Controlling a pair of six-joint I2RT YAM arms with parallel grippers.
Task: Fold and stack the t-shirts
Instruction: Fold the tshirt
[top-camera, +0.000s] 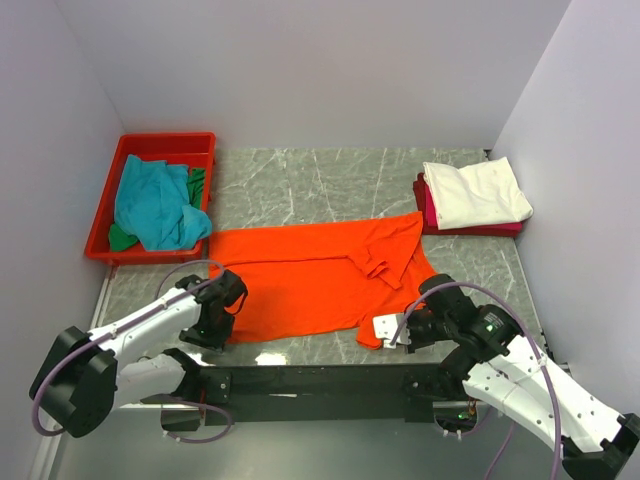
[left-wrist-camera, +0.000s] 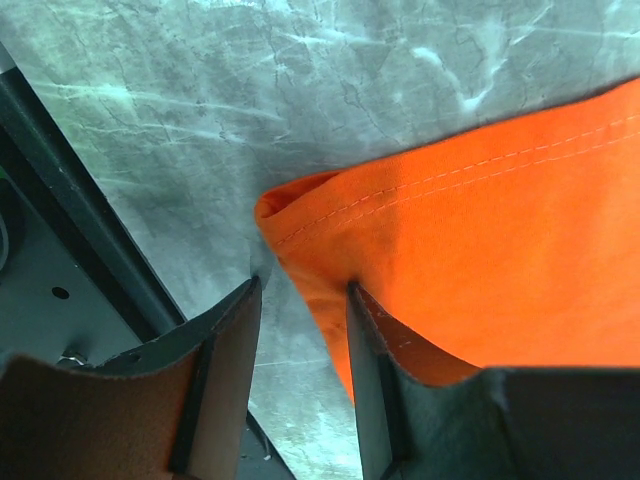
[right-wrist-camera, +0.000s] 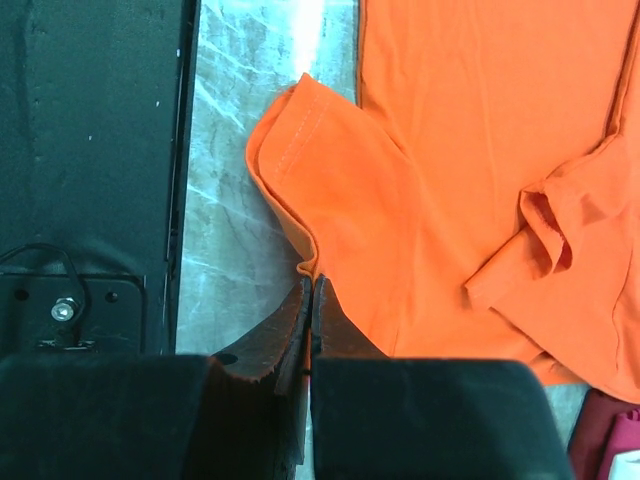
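Note:
The bright orange t-shirt (top-camera: 310, 275) lies spread on the marble table, its collar area bunched toward the right. My left gripper (top-camera: 224, 322) is at the shirt's near left corner. In the left wrist view it (left-wrist-camera: 303, 290) is open, one finger resting on the orange cloth (left-wrist-camera: 480, 230) and the other on bare table, with the hem edge between them. My right gripper (top-camera: 388, 330) is at the near right sleeve. In the right wrist view it (right-wrist-camera: 311, 283) is shut on the folded edge of the orange sleeve (right-wrist-camera: 330, 180).
A red tray (top-camera: 105, 215) at the back left holds a teal shirt (top-camera: 155, 205) and a green one (top-camera: 197, 185). A folded white shirt (top-camera: 475, 190) lies on a magenta-red one (top-camera: 425, 205) at the back right. The black base rail (top-camera: 320, 380) runs along the near edge.

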